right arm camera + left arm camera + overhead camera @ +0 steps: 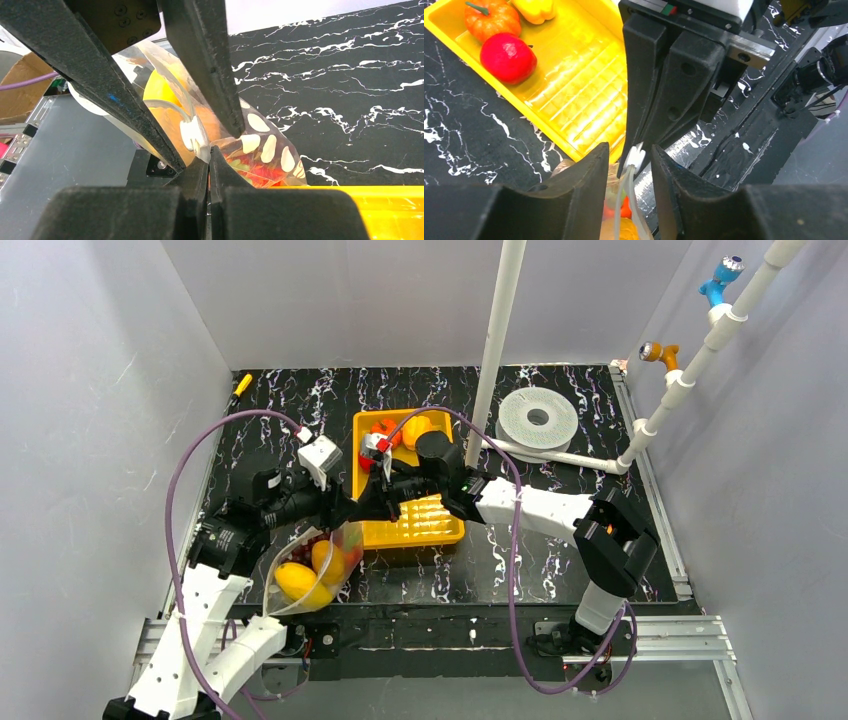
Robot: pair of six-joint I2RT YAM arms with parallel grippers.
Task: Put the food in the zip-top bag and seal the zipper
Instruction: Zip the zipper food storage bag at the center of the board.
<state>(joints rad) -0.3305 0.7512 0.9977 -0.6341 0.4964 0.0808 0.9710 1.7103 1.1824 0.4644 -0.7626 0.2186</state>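
Observation:
The zip-top bag lies at the front left of the black table, with yellow and orange food inside it. Its zipper runs up to a white slider. My left gripper is open and straddles the slider with a gap on each side. My right gripper is shut on the bag's top edge, right next to the slider. More food lies in the yellow tray: a red fruit, an orange pumpkin and a yellow pepper.
An upright white pipe stands to the right of the tray. A white round disc lies at the back right, with a slanted pipe frame beside it. A small yellow item sits at the back left corner.

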